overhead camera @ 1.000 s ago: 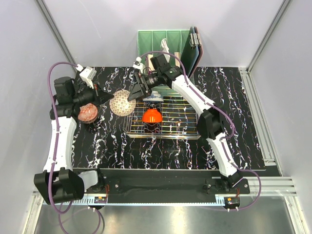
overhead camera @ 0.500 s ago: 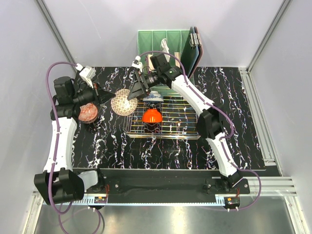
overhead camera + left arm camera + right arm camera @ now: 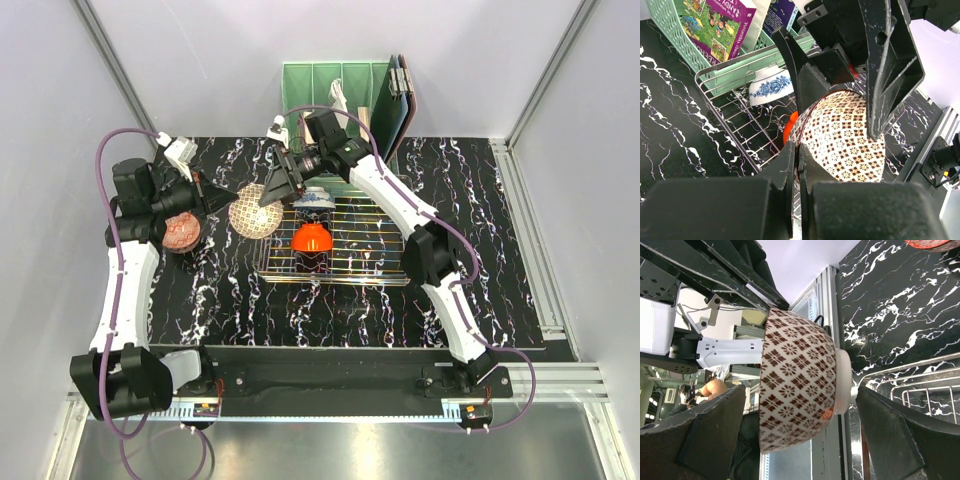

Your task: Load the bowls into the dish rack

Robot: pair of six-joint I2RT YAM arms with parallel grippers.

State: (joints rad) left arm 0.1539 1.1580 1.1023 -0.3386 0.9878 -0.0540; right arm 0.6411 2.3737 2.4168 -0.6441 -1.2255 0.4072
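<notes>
Since a second ago the right claw (image 3: 274, 189) has edged slightly up and left, closing in around the lattice bowl (image 3: 253, 210), while the left claw (image 3: 226, 193) has barely shifted.

From above, the left claw is clamped on the lattice bowl's rim and holds it roughly upright, off the bench (image 3: 330, 310). The right claw reaches in from the other side, its jaws wide apart and straddling the bowl. Just right of and below the right claw stands the dish rack (image 3: 385, 265). It holds a white-blue bowl (image 3: 314, 203) nearest that claw and an orange-red bowl (image 3: 311, 238) just beyond it. A pink-red bowl (image 3: 180, 231) sits on the bench below the left claw. A green organizer (image 3: 325, 85) stands behind the right claw.

In the left wrist view, the left claw's fingers (image 3: 790, 165) are pinched together on the rim of the lattice bowl (image 3: 845, 140). The right claw's two fingers (image 3: 890, 65) come down on either side of the bowl. Beyond the claw lies the dish rack (image 3: 725, 107) with the white-blue bowl (image 3: 770, 87) in it, and a sliver of the orange-red bowl (image 3: 789, 134) shows beside the held bowl.

In the right wrist view, the lattice bowl (image 3: 795, 385) hangs between the spread fingers (image 3: 710, 435), with a gap showing on each side. The left claw's fingers (image 3: 740, 275) grip its rim on the far side.
</notes>
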